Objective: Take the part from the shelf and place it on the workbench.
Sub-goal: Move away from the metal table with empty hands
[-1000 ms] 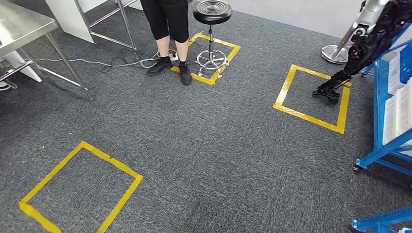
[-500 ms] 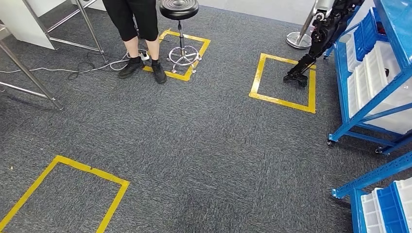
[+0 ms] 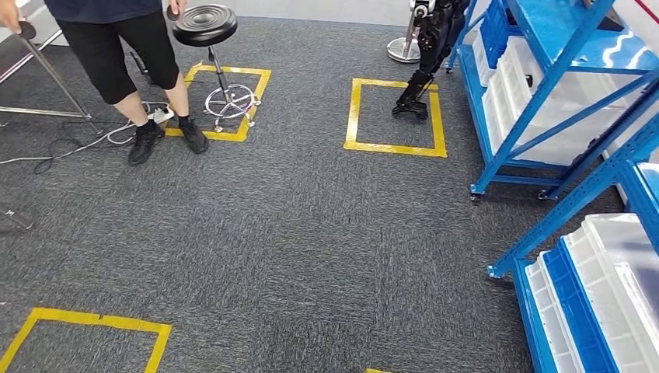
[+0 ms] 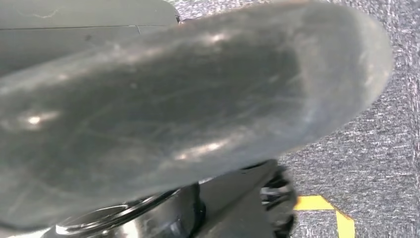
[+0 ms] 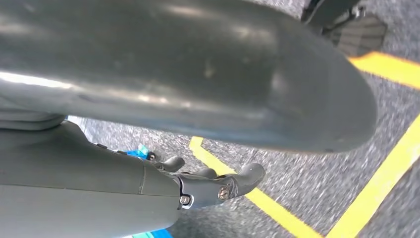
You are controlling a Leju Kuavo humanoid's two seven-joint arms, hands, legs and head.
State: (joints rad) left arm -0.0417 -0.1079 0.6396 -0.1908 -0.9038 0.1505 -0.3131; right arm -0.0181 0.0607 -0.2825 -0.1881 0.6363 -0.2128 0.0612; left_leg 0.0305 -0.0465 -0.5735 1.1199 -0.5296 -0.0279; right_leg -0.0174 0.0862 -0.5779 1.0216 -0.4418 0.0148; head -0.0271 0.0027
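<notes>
Fingers of the right hand are seen in the right wrist view lying loosely side by side, well apart from the thick grey thumb; nothing is held between them. Grey carpet and yellow tape lines are seen beneath.

Left hand: the left wrist view is taken up mostly by the blurred thumb. Dark fingers are glimpsed behind it; whether they are spread or curled cannot be told.

Head view, near to far:
- Grey carpet is spread across the floor.
- A yellow tape square is marked at 7 o'clock, cut by the frame edge.
- A blue shelf is seen at 4 o'clock, with white and blue bins on its low tier.
- A second blue shelf unit is set at 2 o'clock, also loaded with bins.
- The part cannot be made out; bin contents are too small to tell, so its place can be given only as somewhere on these shelves.
- A second tape square is marked at 12 to 1 o'clock, just beside the far shelf; the dark legs of another robot are planted inside it.
- A person in dark clothes is seen standing at 10 to 11 o'clock, beside a black stool set within a third tape square.
- Loose cables are strewn at the person's feet.
</notes>
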